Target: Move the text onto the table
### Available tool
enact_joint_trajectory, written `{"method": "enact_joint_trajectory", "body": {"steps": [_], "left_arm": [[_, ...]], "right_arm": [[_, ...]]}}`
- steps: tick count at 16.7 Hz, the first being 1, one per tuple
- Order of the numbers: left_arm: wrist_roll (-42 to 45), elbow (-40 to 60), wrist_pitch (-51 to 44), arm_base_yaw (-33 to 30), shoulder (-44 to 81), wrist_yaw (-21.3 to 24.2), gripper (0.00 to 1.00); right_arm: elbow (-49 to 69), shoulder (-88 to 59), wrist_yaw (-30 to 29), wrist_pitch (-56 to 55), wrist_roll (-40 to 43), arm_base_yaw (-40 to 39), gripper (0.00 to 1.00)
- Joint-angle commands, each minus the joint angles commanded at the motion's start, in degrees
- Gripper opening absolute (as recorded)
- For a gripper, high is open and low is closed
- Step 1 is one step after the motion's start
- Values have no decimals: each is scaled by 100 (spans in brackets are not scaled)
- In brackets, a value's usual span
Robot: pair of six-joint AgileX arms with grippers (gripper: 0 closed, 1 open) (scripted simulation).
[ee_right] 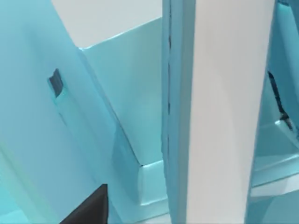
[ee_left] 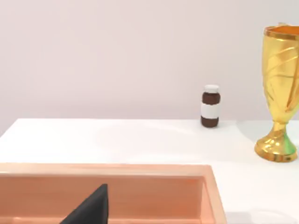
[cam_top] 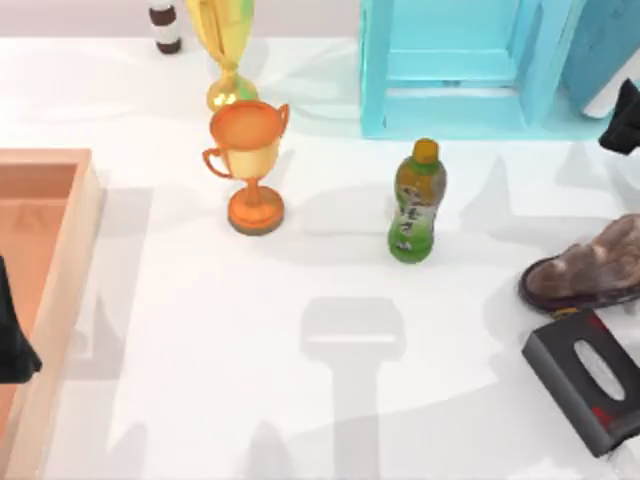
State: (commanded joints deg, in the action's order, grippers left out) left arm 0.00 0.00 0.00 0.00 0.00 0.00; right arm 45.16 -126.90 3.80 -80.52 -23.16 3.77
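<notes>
Right arm is on the job. Its pincer is up at the far right of the surface, hard against the right end of the cyan shelf unit. That is where the text is: a teal-blue slab at the shelf's right end, at the far right edge of the top view. In the right wrist view its white page edges run as a tall band with the teal cover alongside, very close to the camera, so the book stands on edge right at the pincer.

Whether the right pincer is wide, narrow or already clamped on the book, I cannot tell. I read this as the grasping step, with the book not yet down on the white surface.

The left pincer waits at the left over the wooden tray, state unclear too.

Next move, to my eye: a firm hold, a lift clear of the shelf, then a swing toward the near middle. There is open room there between the green bottle and the black tissue box. The brown shoe lies right under that path, so it needs height.
</notes>
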Motion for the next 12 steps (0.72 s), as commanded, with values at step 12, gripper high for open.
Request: {"method": "enact_joint_trajectory", "body": {"steps": [12], "left_arm": [[0, 0, 0, 0, 0, 0, 100]], "right_arm": [[2587, -1106, -96, 1475, 5, -69, 100]]}}
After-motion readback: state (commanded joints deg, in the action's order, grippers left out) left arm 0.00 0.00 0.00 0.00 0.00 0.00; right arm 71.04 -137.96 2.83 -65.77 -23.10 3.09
